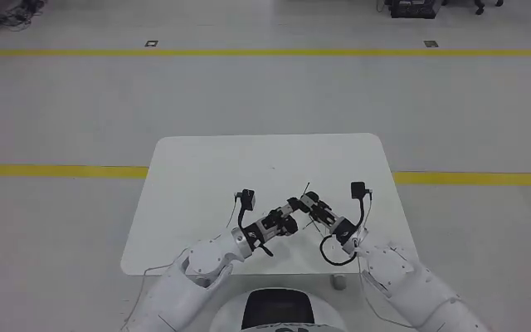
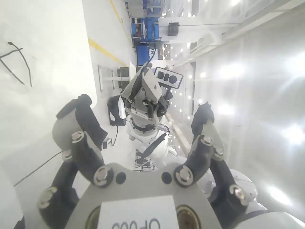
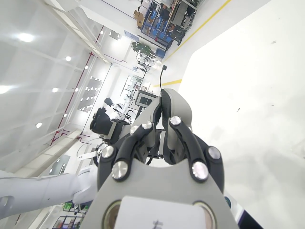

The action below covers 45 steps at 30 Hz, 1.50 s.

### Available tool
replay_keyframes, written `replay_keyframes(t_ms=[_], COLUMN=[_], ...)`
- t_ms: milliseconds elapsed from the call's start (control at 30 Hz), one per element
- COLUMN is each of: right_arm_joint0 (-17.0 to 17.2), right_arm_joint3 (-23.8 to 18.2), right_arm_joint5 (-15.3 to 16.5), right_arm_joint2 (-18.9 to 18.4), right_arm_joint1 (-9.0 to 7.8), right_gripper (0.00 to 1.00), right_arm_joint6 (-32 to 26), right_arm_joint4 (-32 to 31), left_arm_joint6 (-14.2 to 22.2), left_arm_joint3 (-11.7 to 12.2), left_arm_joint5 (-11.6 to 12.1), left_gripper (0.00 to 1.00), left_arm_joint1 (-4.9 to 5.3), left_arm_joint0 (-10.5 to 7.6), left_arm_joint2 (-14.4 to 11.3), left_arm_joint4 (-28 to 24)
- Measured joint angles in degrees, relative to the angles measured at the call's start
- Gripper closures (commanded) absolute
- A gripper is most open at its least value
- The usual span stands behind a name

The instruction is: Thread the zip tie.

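Observation:
A thin black zip tie (image 3: 161,79) sticks out past the fingertips of my right gripper (image 3: 163,96), which is shut on its strap; the square head (image 3: 164,67) is at the free end. In the top view the two grippers meet above the near middle of the white table (image 1: 249,166), the right gripper (image 1: 309,201) tip to tip with my left gripper (image 1: 289,219). My left gripper (image 2: 143,107) is open with nothing between its black-padded fingers (image 2: 81,110), and it faces the right gripper (image 2: 143,89) a short way off.
Thin black strands like zip ties (image 2: 21,65) lie crossed on the table beside the grippers. The table's far half (image 1: 265,153) is bare white. Yellow floor lines (image 1: 265,52) run beyond it.

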State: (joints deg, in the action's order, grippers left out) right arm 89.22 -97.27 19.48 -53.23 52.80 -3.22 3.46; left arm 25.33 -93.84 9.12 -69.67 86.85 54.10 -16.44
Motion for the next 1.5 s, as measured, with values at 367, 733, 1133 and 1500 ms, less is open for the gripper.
replay_keyframes(t_ms=[367,733,1133,1500], right_arm_joint0=[1.98,2.08,5.93,8.28], right_arm_joint3=[-0.72,-0.75,-2.57,-3.98], right_arm_joint5=[0.00,-0.03,0.00,0.00], right_arm_joint2=[-2.63,-2.63,-8.04,-12.20], right_arm_joint1=[0.81,0.97,1.14,2.71], right_gripper=[1.00,1.00,1.00,1.00], right_arm_joint6=[-1.16,-1.29,-9.26,-15.20], right_arm_joint4=[0.11,0.31,4.90,6.16], left_arm_joint6=[1.14,0.18,2.93,3.57], left_arm_joint3=[0.82,0.99,0.77,0.39], left_arm_joint5=[-0.85,-0.89,0.53,1.15], left_gripper=[0.00,0.00,0.00,0.00], left_arm_joint1=[0.19,0.14,0.67,1.08], left_arm_joint0=[-1.12,-1.23,-1.20,-0.76], left_arm_joint2=[-0.56,-0.80,0.09,0.45], left_arm_joint4=[-0.96,-1.23,-4.22,-5.67])
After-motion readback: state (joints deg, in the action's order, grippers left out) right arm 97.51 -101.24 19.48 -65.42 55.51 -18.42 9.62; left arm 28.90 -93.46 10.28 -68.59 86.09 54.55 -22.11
